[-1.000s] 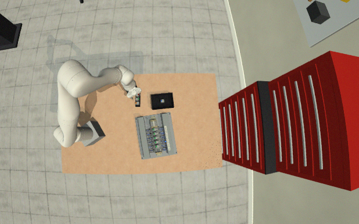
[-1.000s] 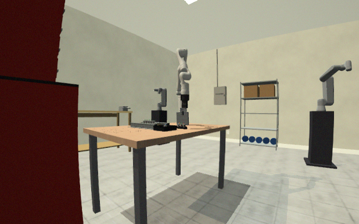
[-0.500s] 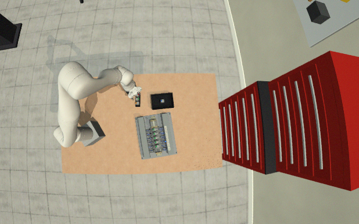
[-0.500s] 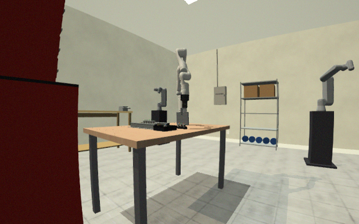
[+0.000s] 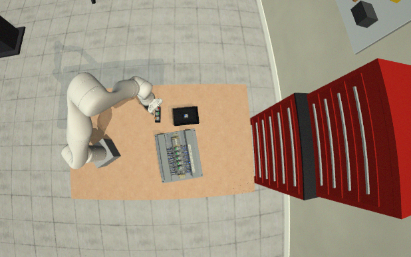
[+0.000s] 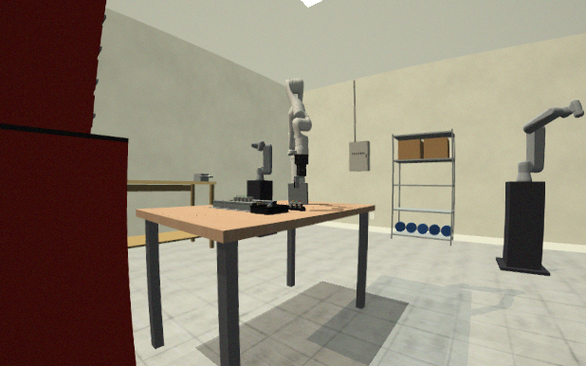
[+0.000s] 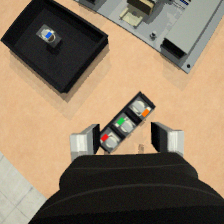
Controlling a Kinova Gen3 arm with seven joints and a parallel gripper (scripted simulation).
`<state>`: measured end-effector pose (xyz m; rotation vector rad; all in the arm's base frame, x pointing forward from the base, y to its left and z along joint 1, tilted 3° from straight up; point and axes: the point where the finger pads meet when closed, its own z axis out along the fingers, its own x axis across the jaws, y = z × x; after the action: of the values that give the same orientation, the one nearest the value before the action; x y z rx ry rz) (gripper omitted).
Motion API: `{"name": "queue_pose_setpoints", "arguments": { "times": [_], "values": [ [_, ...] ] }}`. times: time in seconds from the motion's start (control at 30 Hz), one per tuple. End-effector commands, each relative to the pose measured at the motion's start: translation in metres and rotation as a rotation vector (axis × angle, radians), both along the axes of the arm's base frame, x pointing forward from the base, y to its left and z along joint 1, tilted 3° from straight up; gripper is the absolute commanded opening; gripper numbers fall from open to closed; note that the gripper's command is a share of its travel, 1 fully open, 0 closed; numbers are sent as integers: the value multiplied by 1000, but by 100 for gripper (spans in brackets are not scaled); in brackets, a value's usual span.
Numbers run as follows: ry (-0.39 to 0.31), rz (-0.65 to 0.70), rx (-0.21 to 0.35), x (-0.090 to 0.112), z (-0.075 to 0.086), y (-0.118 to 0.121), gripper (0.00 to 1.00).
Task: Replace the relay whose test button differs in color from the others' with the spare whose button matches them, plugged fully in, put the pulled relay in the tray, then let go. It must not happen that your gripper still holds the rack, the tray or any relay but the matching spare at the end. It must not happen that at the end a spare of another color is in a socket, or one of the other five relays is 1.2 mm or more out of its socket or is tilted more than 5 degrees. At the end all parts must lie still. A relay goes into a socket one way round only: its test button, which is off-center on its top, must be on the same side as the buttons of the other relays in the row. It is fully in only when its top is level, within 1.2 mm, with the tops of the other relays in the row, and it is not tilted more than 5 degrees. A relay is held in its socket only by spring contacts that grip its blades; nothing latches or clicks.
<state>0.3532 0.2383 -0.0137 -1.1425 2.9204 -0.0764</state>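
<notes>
In the wrist view a black holder carries three spare relays: a red-button one, a green-button one and an orange-button one. My gripper is open and empty above the holder, its fingers on either side of the red-button end. The black tray holds a relay with a blue button. The grey rack has a row of relays with green buttons and an empty socket at its near end. The gripper is above the holder in the top view.
A red tool cabinet stands beyond the table's right edge. My arm's base sits at the left of the table. The tray lies just to the right of the holder.
</notes>
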Motion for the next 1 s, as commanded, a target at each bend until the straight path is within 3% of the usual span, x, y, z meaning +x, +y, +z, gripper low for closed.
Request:
{"name": "queue_pose_setpoints", "arguments": {
  "times": [0.0,0.97],
  "values": [
    [2,54,1,0,1,0,100],
    [15,398,-9,0,0,1,100]
  ]
}}
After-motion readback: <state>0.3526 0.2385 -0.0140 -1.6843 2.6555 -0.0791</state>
